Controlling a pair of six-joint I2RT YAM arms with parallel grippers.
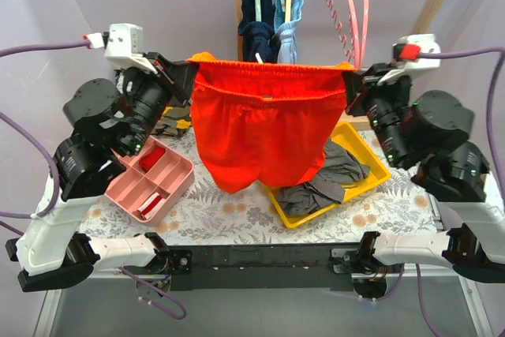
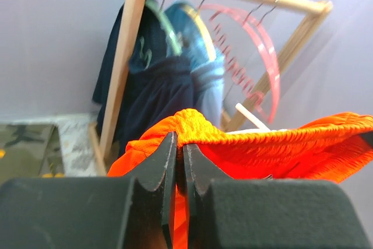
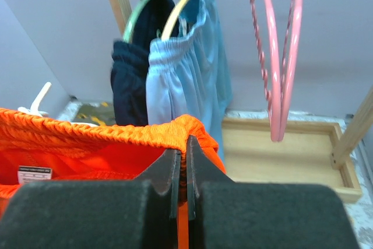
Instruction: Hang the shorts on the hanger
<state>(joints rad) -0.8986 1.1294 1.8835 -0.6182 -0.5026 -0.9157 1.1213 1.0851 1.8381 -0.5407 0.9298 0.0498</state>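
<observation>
The red-orange shorts (image 1: 260,124) hang stretched between my two grippers, waistband up, above the table. My left gripper (image 1: 188,65) is shut on the waistband's left end, seen in the left wrist view (image 2: 180,144) with the shorts (image 2: 280,144). My right gripper (image 1: 349,75) is shut on the right end, seen in the right wrist view (image 3: 185,147) with the shorts (image 3: 87,144). A white drawstring (image 3: 36,102) sticks up. The pink hanger (image 1: 347,1) hangs empty on the wooden rack's rail behind the shorts, also seen in both wrist views (image 2: 256,56) (image 3: 282,62).
On the wooden rack (image 1: 238,5) hang dark navy shorts (image 1: 256,17) on a pale green hanger and light blue shorts (image 1: 286,13) on a yellow hanger. A yellow tray (image 1: 377,165) holds a grey garment (image 1: 331,183). A pink divided bin (image 1: 154,183) stands at left.
</observation>
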